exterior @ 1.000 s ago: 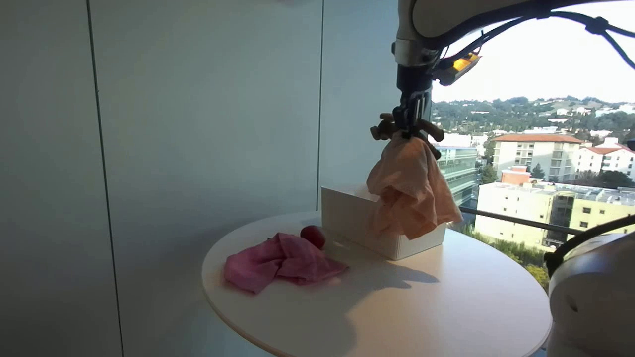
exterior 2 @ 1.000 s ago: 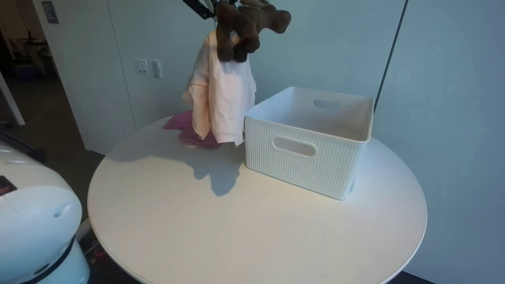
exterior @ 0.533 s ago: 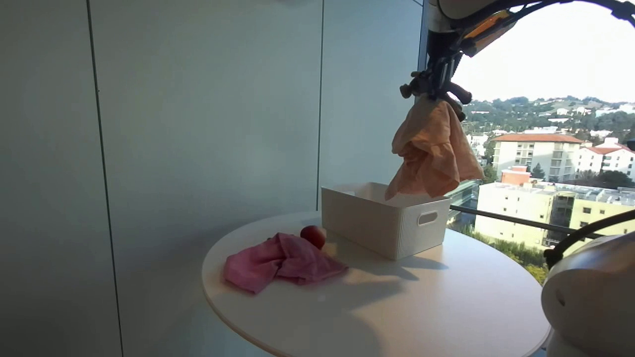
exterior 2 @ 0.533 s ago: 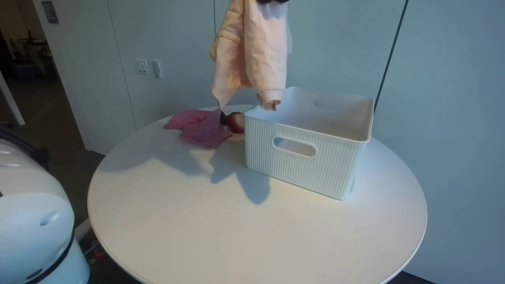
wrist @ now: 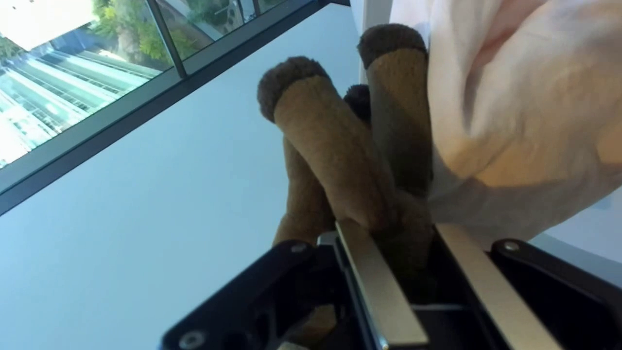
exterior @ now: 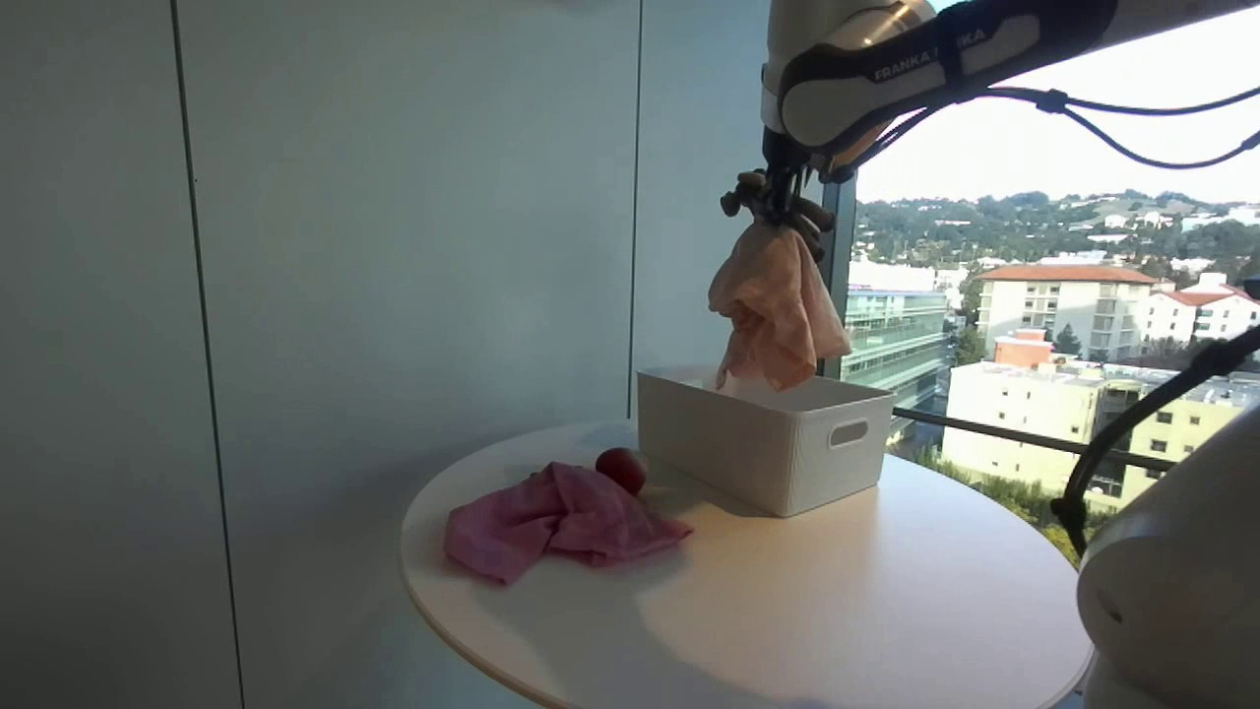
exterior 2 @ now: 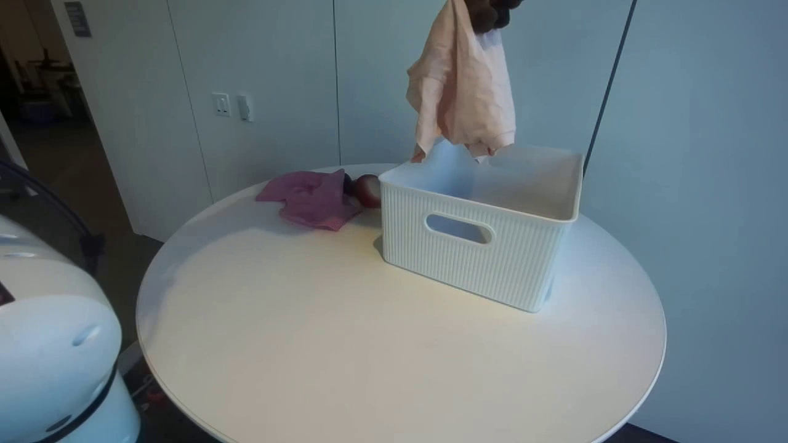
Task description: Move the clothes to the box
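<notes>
A peach cloth (exterior: 778, 305) hangs from my gripper (exterior: 785, 209) over the white box (exterior: 719, 438). Its lower edge is about level with the box rim in both exterior views (exterior 2: 465, 92). A brown plush toy (wrist: 335, 146) sits between the fingers (wrist: 392, 226) in the wrist view, with the peach cloth (wrist: 529, 107) beside it. The gripper is shut on both; the exact grip on the cloth is hidden. In an exterior view the gripper is above the frame, over the ribbed box (exterior 2: 443, 271). A pink cloth (exterior: 561, 522) lies crumpled on the table (exterior 2: 314, 200).
A dark red ball (exterior: 621, 471) lies between the pink cloth and the box, with a small dark thing (exterior 2: 348, 184) beside it. The round white table (exterior: 886, 591) carries everything. A wall (exterior: 413, 246) stands behind it and a window (exterior: 1063, 295) is at one side.
My gripper has risen and carried the peach cloth and plush toy from beside the box to above it. The box, pink cloth and ball have not moved.
</notes>
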`<move>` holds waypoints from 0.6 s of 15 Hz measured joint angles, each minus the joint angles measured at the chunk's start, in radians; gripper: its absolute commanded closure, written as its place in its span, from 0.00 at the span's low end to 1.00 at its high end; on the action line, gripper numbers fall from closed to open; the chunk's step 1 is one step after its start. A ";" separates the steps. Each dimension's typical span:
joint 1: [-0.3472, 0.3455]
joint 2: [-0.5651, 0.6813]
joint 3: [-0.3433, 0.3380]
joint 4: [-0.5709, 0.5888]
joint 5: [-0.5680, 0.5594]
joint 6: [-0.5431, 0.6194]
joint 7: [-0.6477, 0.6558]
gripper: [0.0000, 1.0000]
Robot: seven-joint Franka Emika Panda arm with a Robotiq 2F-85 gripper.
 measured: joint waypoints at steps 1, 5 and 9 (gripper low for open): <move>0.006 0.043 -0.019 -0.001 0.013 0.042 -0.004 0.90; 0.007 0.198 -0.055 0.000 0.062 0.136 -0.027 0.42; 0.007 0.254 -0.049 0.003 0.109 0.129 -0.058 0.12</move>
